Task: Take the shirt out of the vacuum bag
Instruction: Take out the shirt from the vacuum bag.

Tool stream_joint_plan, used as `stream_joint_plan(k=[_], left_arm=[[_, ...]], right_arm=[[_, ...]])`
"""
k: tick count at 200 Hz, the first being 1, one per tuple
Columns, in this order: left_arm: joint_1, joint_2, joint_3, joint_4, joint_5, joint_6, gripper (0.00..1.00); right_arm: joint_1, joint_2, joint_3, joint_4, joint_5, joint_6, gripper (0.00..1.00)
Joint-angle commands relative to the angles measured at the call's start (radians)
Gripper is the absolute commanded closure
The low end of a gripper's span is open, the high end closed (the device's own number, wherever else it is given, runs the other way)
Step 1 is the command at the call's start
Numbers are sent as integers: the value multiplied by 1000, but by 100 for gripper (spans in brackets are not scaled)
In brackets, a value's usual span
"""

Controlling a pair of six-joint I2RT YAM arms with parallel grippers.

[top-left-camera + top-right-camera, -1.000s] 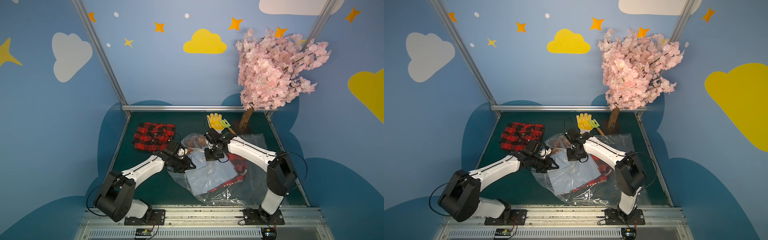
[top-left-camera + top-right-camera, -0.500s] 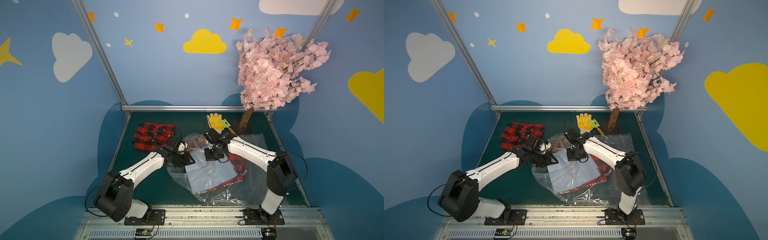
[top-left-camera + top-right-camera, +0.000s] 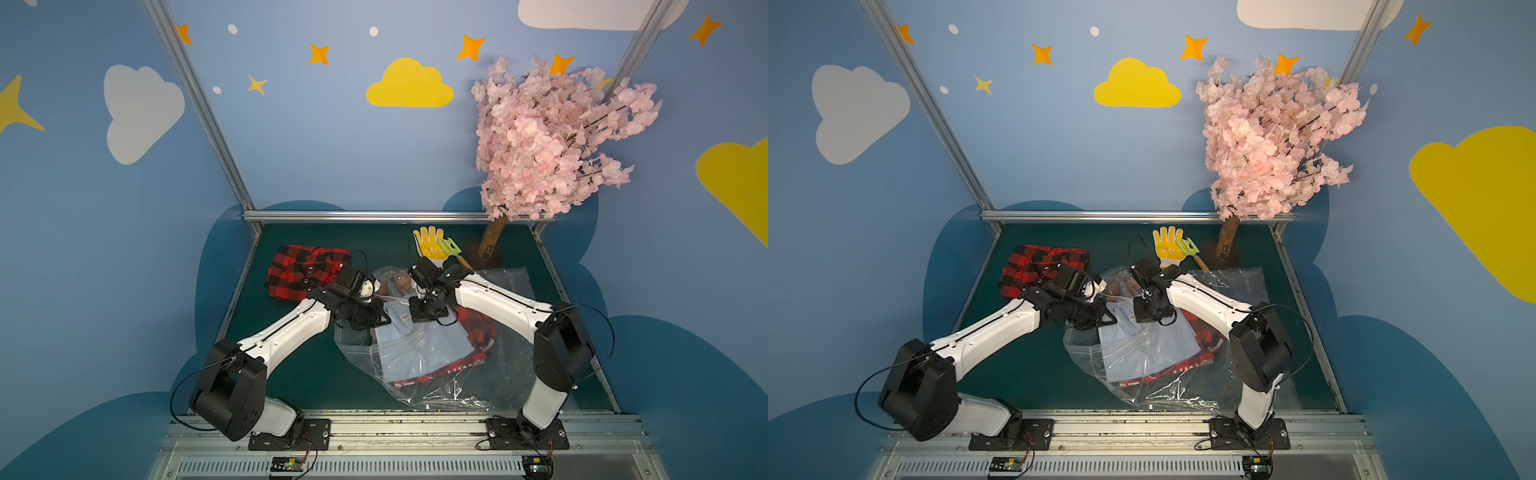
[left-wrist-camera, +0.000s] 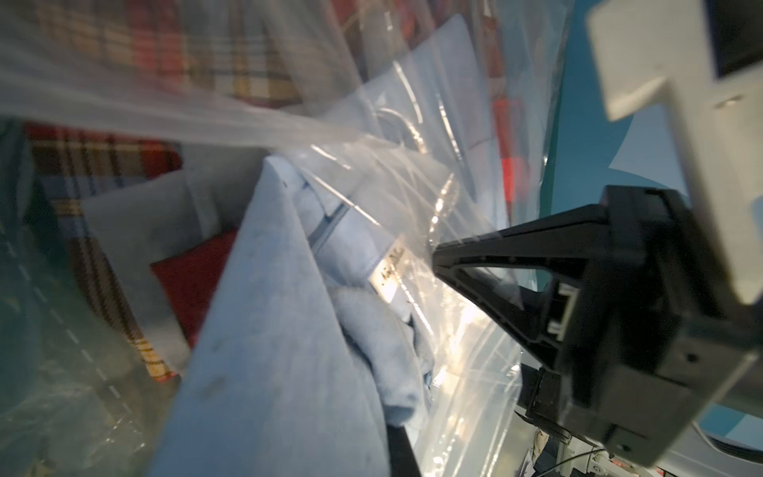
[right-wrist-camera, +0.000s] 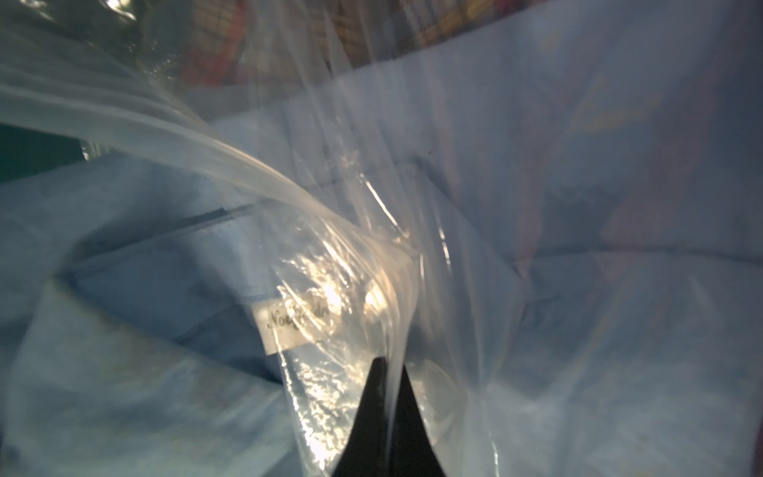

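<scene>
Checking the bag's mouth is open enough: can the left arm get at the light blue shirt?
Probably yes. The right gripper pinches the vacuum bag by its top film, lifting the mouth. The light blue shirt shows a bare collar at the left gripper, whose jaws look shut on it.

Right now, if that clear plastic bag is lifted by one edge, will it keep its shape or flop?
Probably flop: the vacuum bag lies crinkled and sagging, with no shape of its own. Likely slippery too, as its surface shows bright glare. The bag itself looks light, but the light blue shirt inside would probably weigh it down.
</scene>
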Motion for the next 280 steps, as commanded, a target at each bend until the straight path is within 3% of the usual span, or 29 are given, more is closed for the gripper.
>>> stream_joint_plan(k=[1, 95, 194, 280], left_arm=[[-1, -42, 52, -13, 19, 15, 91], [18, -89, 124, -96, 25, 33, 92], [223, -99, 214, -286, -39, 174, 93], [317, -31, 350, -439, -228, 297, 94]], right_arm=[[13, 2, -25, -77, -4, 4, 100], [8, 7, -25, -82, 0, 4, 100], [6, 3, -24, -78, 1, -5, 100], [-3, -3, -23, -78, 3, -10, 100]])
